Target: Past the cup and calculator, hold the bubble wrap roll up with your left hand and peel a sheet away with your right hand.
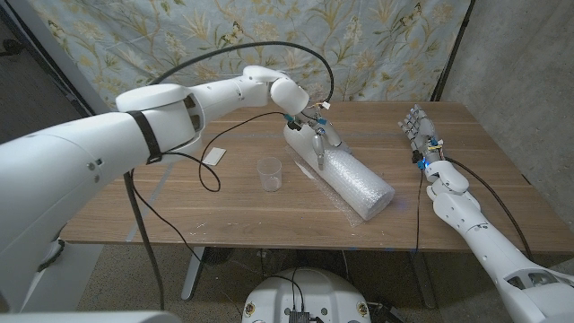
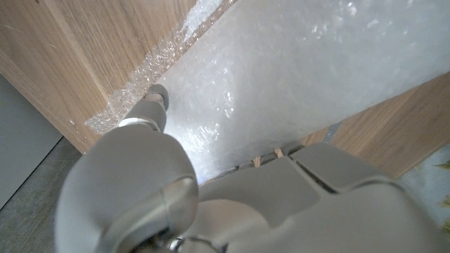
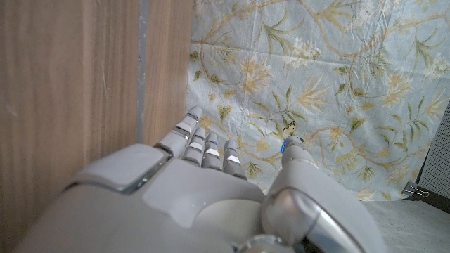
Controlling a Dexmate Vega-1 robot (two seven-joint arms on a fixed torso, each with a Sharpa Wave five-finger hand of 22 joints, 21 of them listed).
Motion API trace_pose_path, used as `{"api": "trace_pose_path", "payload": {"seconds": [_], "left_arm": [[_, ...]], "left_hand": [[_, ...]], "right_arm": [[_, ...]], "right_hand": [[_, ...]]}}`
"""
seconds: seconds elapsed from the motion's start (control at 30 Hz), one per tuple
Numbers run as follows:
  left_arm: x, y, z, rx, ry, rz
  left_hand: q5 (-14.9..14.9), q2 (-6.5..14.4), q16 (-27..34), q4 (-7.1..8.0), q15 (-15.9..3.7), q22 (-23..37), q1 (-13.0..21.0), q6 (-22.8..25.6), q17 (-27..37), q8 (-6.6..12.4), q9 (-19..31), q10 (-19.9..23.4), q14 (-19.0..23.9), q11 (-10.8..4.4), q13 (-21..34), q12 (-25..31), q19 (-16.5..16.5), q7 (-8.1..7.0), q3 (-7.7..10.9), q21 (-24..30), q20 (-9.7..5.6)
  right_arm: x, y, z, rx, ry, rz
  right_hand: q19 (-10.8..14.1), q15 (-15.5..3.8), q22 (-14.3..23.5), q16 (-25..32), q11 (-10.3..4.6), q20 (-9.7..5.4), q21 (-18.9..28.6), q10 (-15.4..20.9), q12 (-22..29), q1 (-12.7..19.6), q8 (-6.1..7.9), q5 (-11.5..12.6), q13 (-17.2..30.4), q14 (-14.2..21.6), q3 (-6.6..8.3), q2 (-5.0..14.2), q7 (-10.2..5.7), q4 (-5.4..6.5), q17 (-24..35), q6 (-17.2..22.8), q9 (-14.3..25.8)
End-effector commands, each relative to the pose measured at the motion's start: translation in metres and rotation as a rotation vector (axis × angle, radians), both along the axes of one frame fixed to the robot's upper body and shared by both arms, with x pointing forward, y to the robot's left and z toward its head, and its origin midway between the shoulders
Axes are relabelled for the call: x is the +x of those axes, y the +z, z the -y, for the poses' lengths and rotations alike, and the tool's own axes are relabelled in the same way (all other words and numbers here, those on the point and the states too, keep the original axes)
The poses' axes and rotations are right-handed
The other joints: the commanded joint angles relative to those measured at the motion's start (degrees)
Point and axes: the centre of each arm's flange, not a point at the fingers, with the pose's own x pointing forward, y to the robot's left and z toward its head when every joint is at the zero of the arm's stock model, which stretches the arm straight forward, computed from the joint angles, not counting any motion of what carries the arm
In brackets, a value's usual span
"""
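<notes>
**Left hand closing on roll's far end; peeling hand not yet engaged**

Nearest, the clear cup (image 1: 270,173) stands at nine o'clock from the bubble wrap roll (image 1: 345,177), which lies diagonally at mid-bench (image 1: 224,211). The left robot hand (image 1: 316,133) is starting to close on the roll's far end, judged ready to raise it. The right robot hand (image 1: 417,132), at three o'clock of the roll, waits well apart, fingers spread, holding nothing.

A wooden bench (image 1: 224,215) is shown before a floral-patterned cloth backdrop (image 1: 269,36), which is hung behind its far edge. A small white card (image 1: 214,156) is seen lying flat on the bench's left part. A grey concrete wall (image 1: 520,63) is visible at the right, and a carpeted floor (image 1: 117,287) is seen beneath.
</notes>
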Motion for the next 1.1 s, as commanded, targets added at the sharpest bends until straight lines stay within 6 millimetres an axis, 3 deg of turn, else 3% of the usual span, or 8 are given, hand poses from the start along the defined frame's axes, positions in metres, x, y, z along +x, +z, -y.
{"api": "trace_pose_path", "payload": {"seconds": [0.03, 0.23, 0.37, 0.43, 0.6, 0.7, 0.8, 1.1], "left_arm": [[0.001, -0.008, -0.013, -0.069, -0.023, 0.091], [0.001, -0.012, -0.02, -0.118, -0.037, 0.108], [0.001, -0.012, -0.023, -0.161, -0.055, 0.111], [0.001, -0.013, -0.024, -0.175, -0.058, 0.109], [0.0, -0.011, -0.026, -0.201, -0.063, 0.107], [0.0, -0.007, -0.025, -0.198, -0.044, 0.095], [0.0, -0.006, -0.024, -0.184, -0.027, 0.096], [-0.003, 0.0, -0.026, -0.191, -0.015, 0.113]], "left_hand": [[0.2, 0.5, 0.6, -0.22, -0.14, 0.2, 1.5, 1.5, 0.3, 0.52, 0.4, 0.7, 1.6, 0.31, 0.4, 0.8, 0.9, -0.34, 0.62, 0.5, 0.33], [0.4, 0.6, 1.5, -0.16, -1.61, 0.4, 3.5, 5.4, 0.7, 1.05, 0.5, 4.9, 5.9, -1.0, 1.2, 3.3, 3.9, -1.23, 0.58, 1.4, -0.19], [0.4, 0.9, 2.8, -0.05, -3.47, 0.6, 5.4, 10.9, 1.4, 1.94, 0.7, 10.3, 11.3, -2.43, 2.3, 6.5, 8.3, -1.32, 0.26, 2.9, -0.55], [0.3, 0.9, 4.1, -0.01, -4.8, 0.7, 6.6, 16.5, 1.8, 3.1, 0.9, 15.2, 15.6, -4.21, 3.2, 9.4, 11.1, -2.46, -0.35, 3.9, -0.7], [0.4, 1.8, 8.6, 0.15, -9.05, 1.0, 8.5, 25.9, 3.8, 4.84, 1.3, 24.8, 26.1, -6.64, 5.2, 15.2, 16.4, -4.87, -1.89, 6.1, -0.9], [0.7, 1.9, 12.7, 0.09, -11.5, 1.2, 10.1, 35.4, 5.7, 7.31, 1.6, 32.6, 33.2, -9.7, 6.9, 19.7, 19.2, -6.45, -3.61, 7.4, -1.21], [0.9, 1.8, 15.0, 0.21, -12.98, 1.3, 10.9, 40.6, 6.9, 8.5, 1.6, 37.7, 37.0, -10.48, 8.0, 22.6, 20.8, -7.63, -4.8, 8.3, -1.53], [1.1, 2.0, 15.9, 0.19, -13.57, 1.4, 11.7, 44.5, 7.5, 9.55, 1.7, 39.1, 38.1, -11.44, 8.8, 23.7, 21.2, -7.49, -5.38, 8.7, -1.71]], "right_arm": [[0.004, -0.002, -0.002, 0.012, 0.005, -0.006], [0.005, -0.005, -0.003, 0.017, 0.006, -0.01], [0.006, -0.008, -0.005, 0.023, 0.01, -0.018], [0.006, -0.01, -0.005, 0.024, 0.01, -0.022], [0.004, -0.011, -0.004, 0.025, 0.009, -0.024], [0.002, -0.011, -0.003, 0.023, 0.006, -0.024], [0.0, -0.01, -0.002, 0.018, 0.006, -0.023], [-0.002, -0.01, -0.002, 0.015, 0.008, -0.026]], "right_hand": [[-0.1, 0.02, 0.2, 0.5, 0.25, 0.12, 0.3, -0.1, 0.3, -0.5, 0.28, -0.1, 0.2, -0.5, 0.26, -0.02, 0.06, -0.3, 0.1, -0.3, 0.1], [0.0, 0.01, 0.2, 0.5, 0.26, 0.07, 0.3, -0.1, 0.3, -0.5, 0.28, -0.1, 0.2, -0.4, 0.31, 0.01, 0.07, -0.35, 0.1, -0.3, 0.1], [0.0, 0.01, 0.2, 0.5, 0.23, 0.11, 0.4, -0.1, 0.3, -0.5, 0.29, -0.1, 0.2, -0.4, 0.35, 0.05, 0.06, -0.37, 0.1, -0.3, 0.1], [0.0, 0.02, 0.2, 0.5, 0.25, 0.11, 0.4, -0.1, 0.3, -0.5, 0.29, -0.1, 0.2, -0.4, 0.35, 0.06, 0.06, -0.35, 0.1, -0.3, 0.1], [0.1, 0.0, 0.2, 0.6, 0.24, 0.12, 0.4, -0.1, 0.3, -0.5, 0.29, -0.1, 0.2, -0.3, 0.39, 0.08, 0.07, -0.38, 0.1, -0.3, 0.1], [0.1, 0.0, 0.2, 0.6, 0.25, 0.13, 0.4, -0.1, 0.3, -0.5, 0.31, -0.1, 0.2, -0.3, 0.4, 0.08, 0.05, -0.4, 0.1, -0.3, 0.1], [0.1, 0.02, 0.2, 0.6, 0.28, 0.16, 0.4, -0.1, 0.3, -0.5, 0.31, -0.1, 0.2, -0.3, 0.44, 0.06, 0.04, -0.46, 0.1, -0.3, 0.1], [0.1, 0.0, 0.2, 0.6, 0.27, 0.16, 0.4, -0.2, 0.3, -0.5, 0.31, -0.1, 0.2, -0.3, 0.49, 0.06, 0.03, -0.52, 0.1, -0.4, 0.1]]}}
